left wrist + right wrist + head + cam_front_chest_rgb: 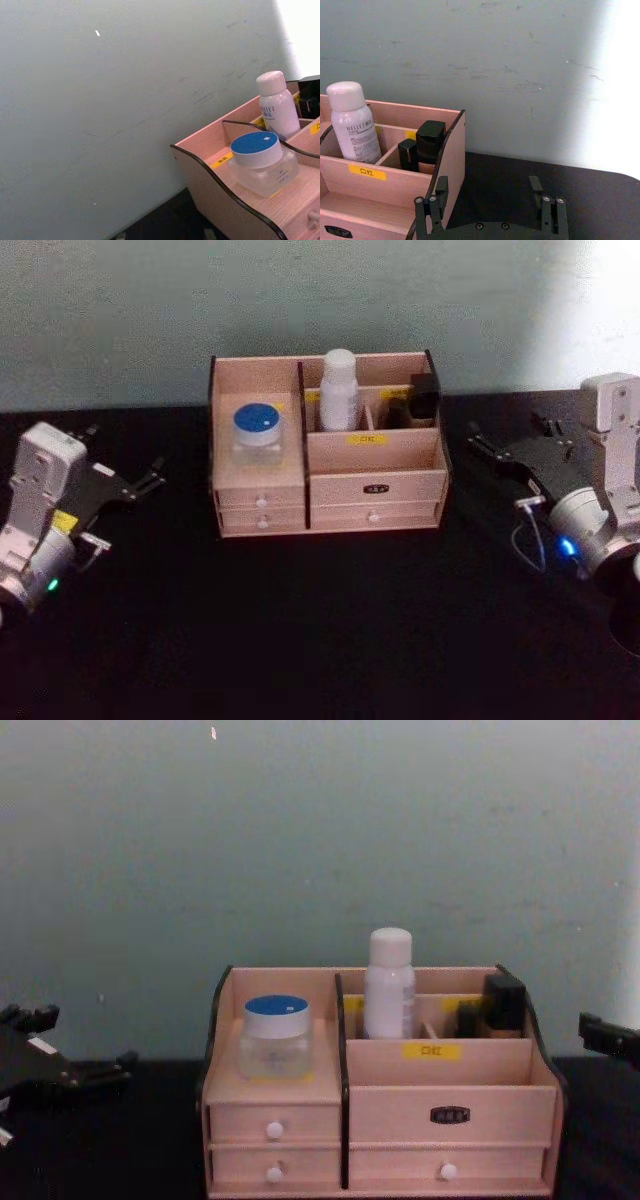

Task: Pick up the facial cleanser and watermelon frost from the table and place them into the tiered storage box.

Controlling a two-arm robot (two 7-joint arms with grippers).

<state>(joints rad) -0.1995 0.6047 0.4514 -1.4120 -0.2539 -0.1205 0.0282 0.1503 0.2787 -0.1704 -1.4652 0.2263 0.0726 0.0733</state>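
Tiered storage box [375, 485] already holds both — facial cleanser [339, 390] upright in a back slot, watermelon frost [259, 432] on the left shelf. Left gripper [135, 483] and right gripper [510, 448] sit apart, empty, beside the box — only risk I'd guess is an arm clipping it.

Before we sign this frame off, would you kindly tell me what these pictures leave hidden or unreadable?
- Facial cleanser: its base, chest view, hidden behind the tiered storage box's divider wall.
- Black items in the rear right compartment: lower parts hidden by the compartment wall; what they are is unclear.
- Yellow label: print too small to read in the head view.
- Right gripper: cut off by the chest view's edge.
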